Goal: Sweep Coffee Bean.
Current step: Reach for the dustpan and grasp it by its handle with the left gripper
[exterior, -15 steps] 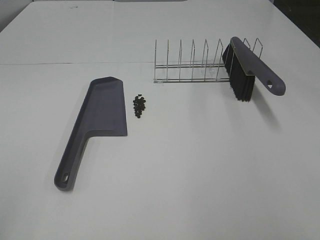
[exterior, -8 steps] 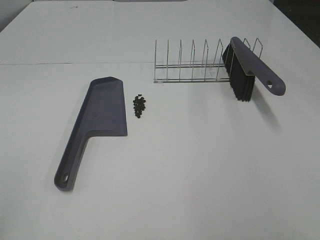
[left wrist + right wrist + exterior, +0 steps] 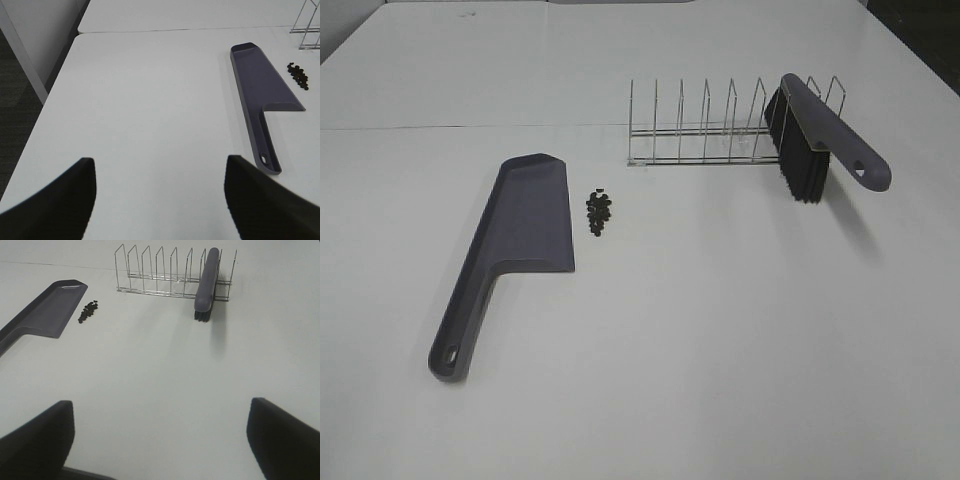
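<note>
Dark coffee beans [image 3: 599, 212] heap on the table [image 3: 720, 350] just beside the dustpan [image 3: 525, 215], whose handle runs back toward the spread, empty left gripper [image 3: 160, 162], while the racked brush [image 3: 820, 130] stands ahead of the spread, empty right gripper [image 3: 161, 404].

Bright even overhead light, soft shadows, slight grain
</note>
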`<state>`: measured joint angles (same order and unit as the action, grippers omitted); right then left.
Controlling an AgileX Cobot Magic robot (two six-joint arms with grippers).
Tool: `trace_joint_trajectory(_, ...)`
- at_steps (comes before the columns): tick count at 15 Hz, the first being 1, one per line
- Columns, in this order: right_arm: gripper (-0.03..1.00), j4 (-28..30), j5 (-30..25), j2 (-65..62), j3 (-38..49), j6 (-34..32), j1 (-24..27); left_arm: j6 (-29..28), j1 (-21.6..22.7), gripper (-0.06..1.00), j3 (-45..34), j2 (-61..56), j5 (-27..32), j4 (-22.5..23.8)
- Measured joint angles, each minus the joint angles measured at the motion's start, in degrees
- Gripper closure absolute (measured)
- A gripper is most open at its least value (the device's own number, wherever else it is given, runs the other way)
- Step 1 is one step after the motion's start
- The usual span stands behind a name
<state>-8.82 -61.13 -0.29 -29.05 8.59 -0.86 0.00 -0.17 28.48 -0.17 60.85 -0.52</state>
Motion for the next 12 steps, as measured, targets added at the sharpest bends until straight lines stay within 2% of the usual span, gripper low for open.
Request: trace_joint_trajectory(12, 0.17, 0.0, 0.0, 0.0, 0.0, 0.0, 0.0, 0.0, 0.0, 0.29, 0.0, 0.0, 0.0, 0.0)
